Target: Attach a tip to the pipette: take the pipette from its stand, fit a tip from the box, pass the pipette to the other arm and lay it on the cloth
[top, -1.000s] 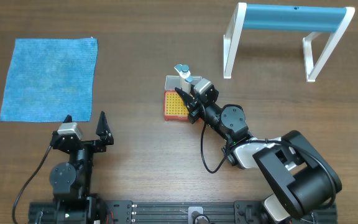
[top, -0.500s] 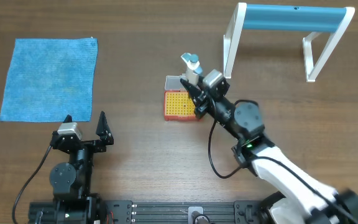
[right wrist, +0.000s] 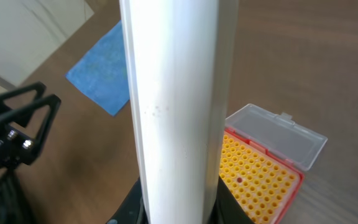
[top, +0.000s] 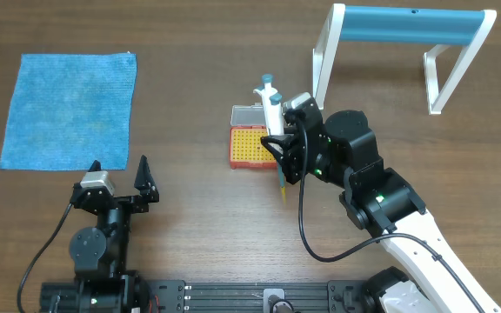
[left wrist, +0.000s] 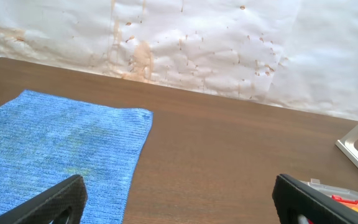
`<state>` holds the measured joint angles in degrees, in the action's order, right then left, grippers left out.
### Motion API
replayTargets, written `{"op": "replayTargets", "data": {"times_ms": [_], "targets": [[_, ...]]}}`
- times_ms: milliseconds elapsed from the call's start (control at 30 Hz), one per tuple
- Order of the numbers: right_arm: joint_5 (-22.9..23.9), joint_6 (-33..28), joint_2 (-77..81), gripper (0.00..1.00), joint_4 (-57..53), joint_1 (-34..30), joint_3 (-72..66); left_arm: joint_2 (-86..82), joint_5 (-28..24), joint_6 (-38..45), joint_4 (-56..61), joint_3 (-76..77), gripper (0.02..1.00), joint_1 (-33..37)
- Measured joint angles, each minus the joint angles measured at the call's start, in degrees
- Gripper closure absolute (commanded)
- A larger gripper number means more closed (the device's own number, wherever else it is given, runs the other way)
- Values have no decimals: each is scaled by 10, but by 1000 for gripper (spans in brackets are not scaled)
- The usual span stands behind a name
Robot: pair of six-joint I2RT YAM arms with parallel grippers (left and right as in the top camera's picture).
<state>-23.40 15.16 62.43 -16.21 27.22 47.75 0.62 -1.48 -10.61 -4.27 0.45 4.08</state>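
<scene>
Right gripper is clamped on the white body of the pipette, holding it well tilted and lifted off the table, beside the yellow tip box with its clear lid open. A thin yellowish tip seems to hang below the fingers, though how firmly it is seated cannot be told. If it is only lightly pushed on, a quick swing or a knock against the lid could shake it off. The body looks smooth and is gripped at one narrow band, so it could twist or slide between the jaws on the way across. The left gripper rests with its fingers spread wide, well apart from the pipette and near the blue cloth. The handover likely needs a long carry, and letting go before the left fingers close on a free part of the body would drop the pipette onto the table.
</scene>
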Motion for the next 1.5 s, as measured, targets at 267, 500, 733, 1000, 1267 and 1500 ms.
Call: {"op": "replayTargets", "data": {"times_ms": [267,500,733,1000,1267,1500], "targets": [[-8,139,0,919,3,0,0,0,0,0,0,0,53,0],[-8,177,0,921,3,0,0,0,-14,-29,9,-1,53,0],[-19,185,0,919,3,0,0,0,-203,-438,34,-1,56,0],[-71,193,0,917,3,0,0,1,-226,-631,101,-1,58,0],[-134,196,0,919,3,0,0,113,-243,-669,280,-1,73,0],[-145,197,0,917,4,0,0,353,-351,-665,389,58,102,0]]}}
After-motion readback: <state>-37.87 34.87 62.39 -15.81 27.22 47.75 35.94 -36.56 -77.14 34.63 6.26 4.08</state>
